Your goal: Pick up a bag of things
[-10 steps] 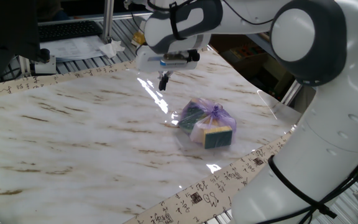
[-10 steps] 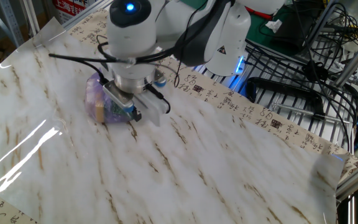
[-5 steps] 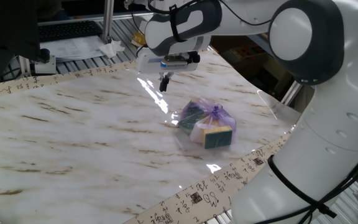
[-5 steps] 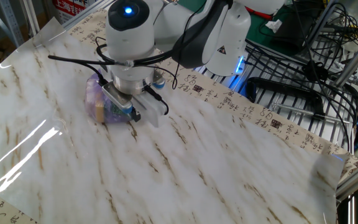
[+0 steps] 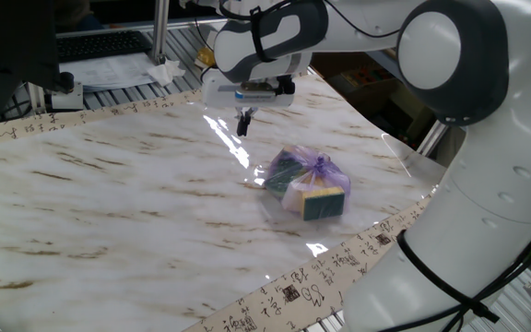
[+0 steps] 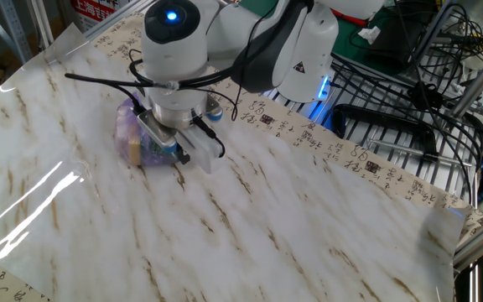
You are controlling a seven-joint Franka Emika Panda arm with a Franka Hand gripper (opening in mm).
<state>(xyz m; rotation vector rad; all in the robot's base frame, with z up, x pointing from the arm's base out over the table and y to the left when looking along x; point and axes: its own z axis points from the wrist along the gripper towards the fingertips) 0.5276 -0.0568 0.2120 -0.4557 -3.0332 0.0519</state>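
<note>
The bag of things is a small purple-tinted plastic bag, knotted on top, with green-and-yellow sponge blocks showing through. It lies on the marble-patterned table near the right edge. My gripper hangs above the table, behind and to the left of the bag and apart from it. Its two fingers look pressed together and hold nothing. In the other fixed view the bag is partly hidden behind the gripper hand.
A keyboard and papers lie beyond the table's far edge. A black wire rack with cables stands beside the table. A glossy clear sheet covers the tabletop, and a patterned strip runs along its border.
My gripper has shifted very slightly downward; the bag has not moved.
</note>
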